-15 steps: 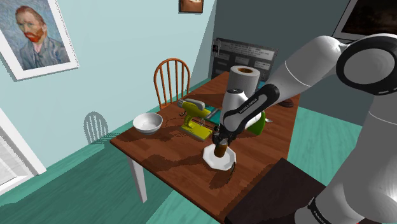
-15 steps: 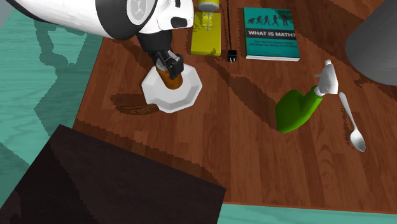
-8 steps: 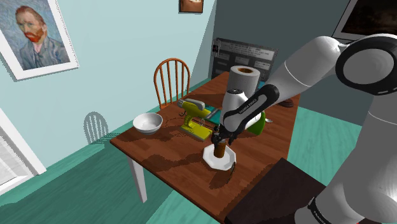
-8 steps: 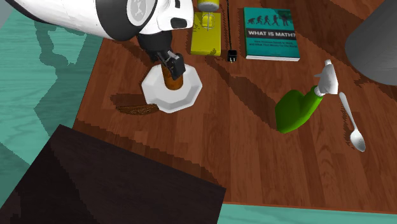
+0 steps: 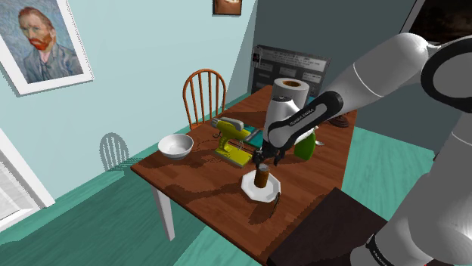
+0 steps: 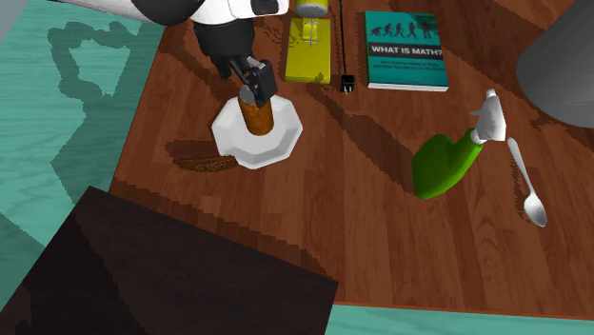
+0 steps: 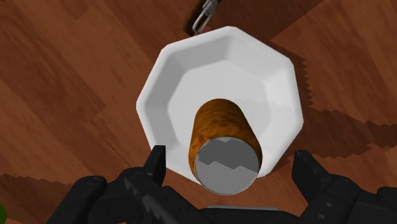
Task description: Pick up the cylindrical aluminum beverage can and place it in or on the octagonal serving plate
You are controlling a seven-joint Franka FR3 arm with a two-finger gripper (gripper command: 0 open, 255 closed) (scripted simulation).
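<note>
A brown can with a grey top (image 5: pixel 262 178) (image 6: pixel 255 115) (image 7: pixel 222 137) stands upright on the white octagonal plate (image 5: pixel 250 190) (image 6: pixel 278 147) (image 7: pixel 191 73), near the table's front edge. My black gripper (image 5: pixel 266 160) (image 6: pixel 252 81) (image 7: pixel 229 156) hangs just above the can, open. In the wrist view its two fingers stand wide apart on either side of the can's top without touching it. Nothing is held.
On the brown table are a white bowl (image 5: pixel 175 145), a yellow-green appliance (image 6: pixel 309 52), a teal book (image 6: pixel 405 49), a green bottle standing upright (image 6: pixel 445 164), a spoon (image 6: pixel 526 186) and a paper roll (image 5: pixel 290 98). A wooden chair (image 5: pixel 204 94) stands behind; the dark stand (image 6: pixel 143 276) is in front.
The fingers have opened and let go of the can, which stays upright on the plate. The gripper has risen a little above it.
</note>
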